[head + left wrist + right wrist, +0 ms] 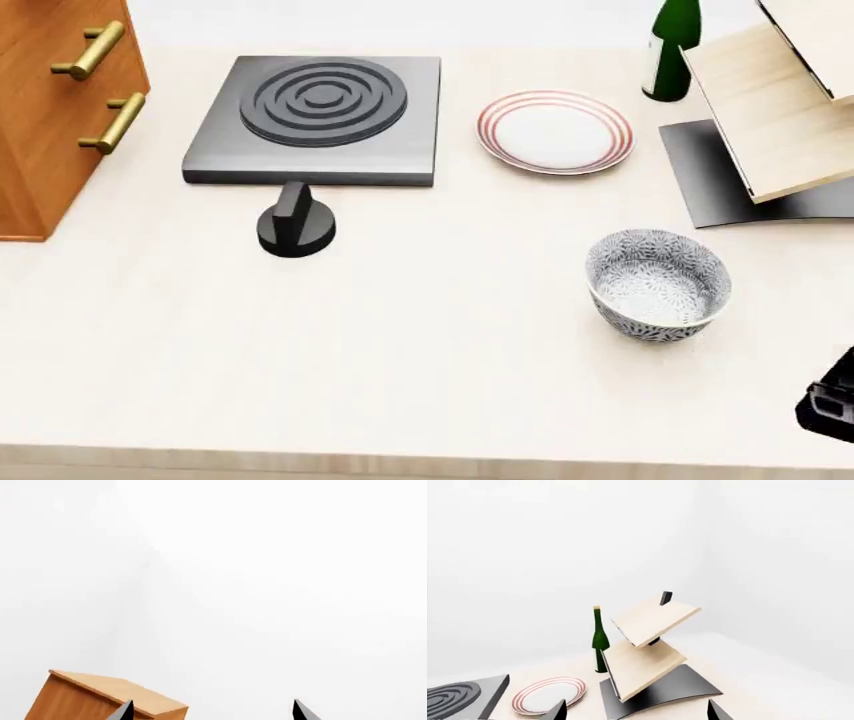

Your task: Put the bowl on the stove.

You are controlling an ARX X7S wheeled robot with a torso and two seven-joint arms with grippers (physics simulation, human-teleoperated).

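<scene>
The bowl (658, 285), white with a fine grey-blue pattern, stands upright on the pale counter at the right front in the head view. The stove (320, 110), a dark-grey slab with raised rings, lies at the back left, well apart from the bowl; one corner of the stove (460, 697) shows in the right wrist view. My right gripper (637, 712) is open, its tips wide apart with nothing between them. The left gripper (212, 712) is open too and faces a white wall. Neither wrist view shows the bowl. A dark part of my right arm (830, 405) sits at the counter's front right, near the bowl.
A round black knob (296, 222) stands just in front of the stove. Behind the bowl lie a red-ringed plate (555, 131), a green bottle (671, 45) and a tilted wooden shelf rack (787, 100) on a black base. A wooden drawer cabinet (54, 110) stands at the far left.
</scene>
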